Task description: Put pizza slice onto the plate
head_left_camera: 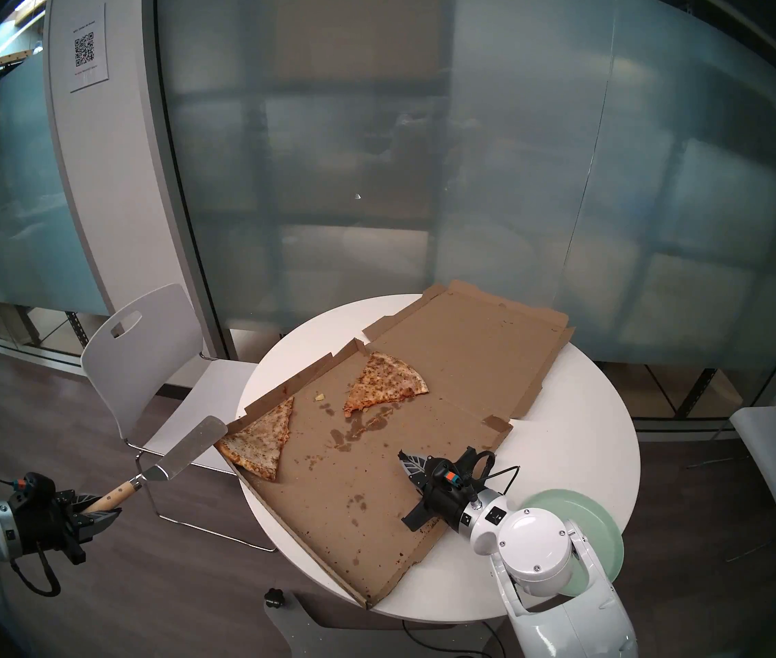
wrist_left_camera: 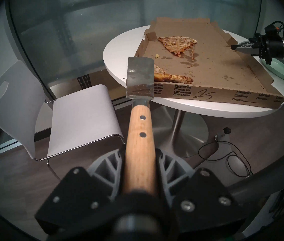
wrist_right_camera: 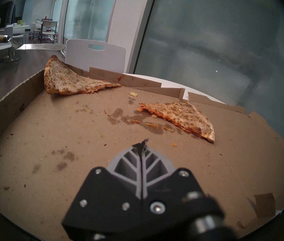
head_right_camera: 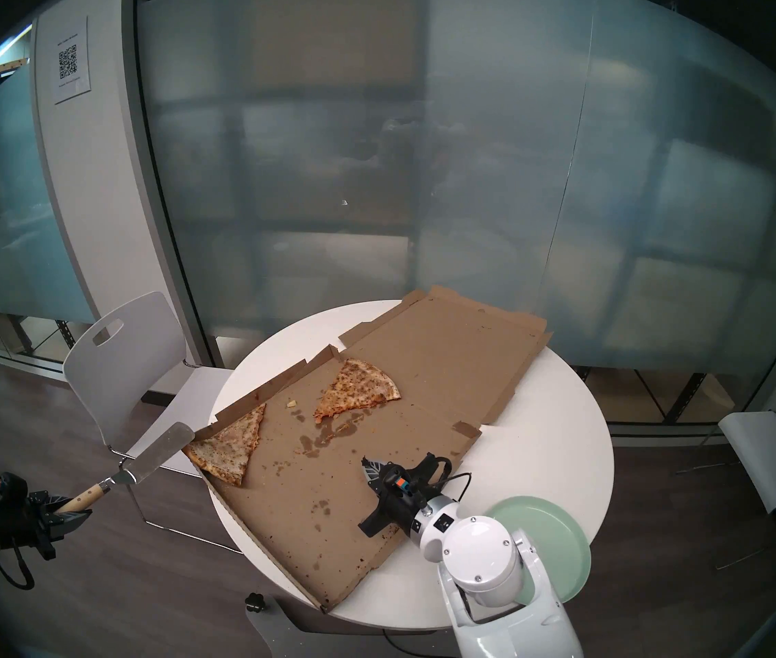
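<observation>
The pizza slice [head_left_camera: 260,441] lies in the left corner of the open cardboard pizza box [head_left_camera: 376,476] on the round white tabletop [head_left_camera: 566,453]. The left gripper [head_left_camera: 91,512] has its jaws clamped on the wooden handle of a metal spatula [head_left_camera: 189,448], blade just beside the crust. The right gripper [head_left_camera: 407,460] hovers over the box, jaws pressed together and empty. The mint-green plate [head_left_camera: 585,510] sits to the right of it.

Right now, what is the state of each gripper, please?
Left gripper: shut on the spatula.
Right gripper: shut, holding nothing.
</observation>
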